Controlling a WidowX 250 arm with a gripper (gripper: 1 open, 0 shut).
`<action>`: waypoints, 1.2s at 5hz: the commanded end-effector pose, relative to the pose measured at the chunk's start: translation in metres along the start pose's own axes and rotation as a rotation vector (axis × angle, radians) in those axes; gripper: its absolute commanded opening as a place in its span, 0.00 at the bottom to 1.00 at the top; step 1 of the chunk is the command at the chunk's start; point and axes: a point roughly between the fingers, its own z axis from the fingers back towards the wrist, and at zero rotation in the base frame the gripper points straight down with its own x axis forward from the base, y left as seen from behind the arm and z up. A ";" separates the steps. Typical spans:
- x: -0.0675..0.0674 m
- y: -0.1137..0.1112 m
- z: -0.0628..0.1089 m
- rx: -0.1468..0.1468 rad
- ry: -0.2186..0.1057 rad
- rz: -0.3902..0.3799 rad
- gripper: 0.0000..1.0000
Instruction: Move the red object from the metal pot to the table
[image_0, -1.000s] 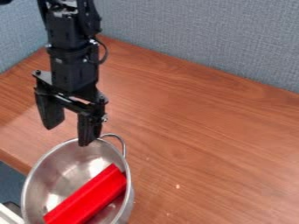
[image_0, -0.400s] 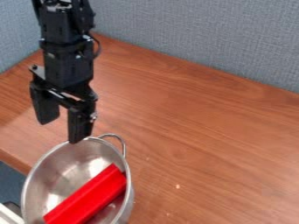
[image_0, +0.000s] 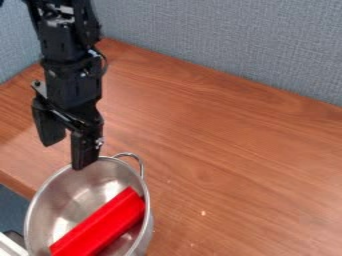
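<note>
The red object (image_0: 96, 229) lies slanted inside the metal pot (image_0: 54, 198), which stands at the lower left of the brown table (image_0: 227, 130). My gripper (image_0: 67, 143) hangs just above the pot's far left rim, black fingers pointing down and spread open with nothing between them. One finger (image_0: 84, 152) ends right at the rim; the other finger (image_0: 46, 128) is off to the left over the wood. The block's lower end runs out of the frame.
A looped pot handle (image_0: 128, 158) sticks out toward the table's middle. A grey-blue wall (image_0: 254, 40) borders the far side. The table's left edge (image_0: 11, 180) runs close beside the pot.
The arm has shifted left along the pot's rim, still open. The pot and red block have not moved.
</note>
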 end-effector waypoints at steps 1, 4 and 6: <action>0.000 -0.004 0.002 0.012 -0.010 -0.045 1.00; 0.006 -0.019 0.008 -0.008 -0.029 -0.046 1.00; 0.005 -0.035 0.011 0.002 -0.035 -0.078 1.00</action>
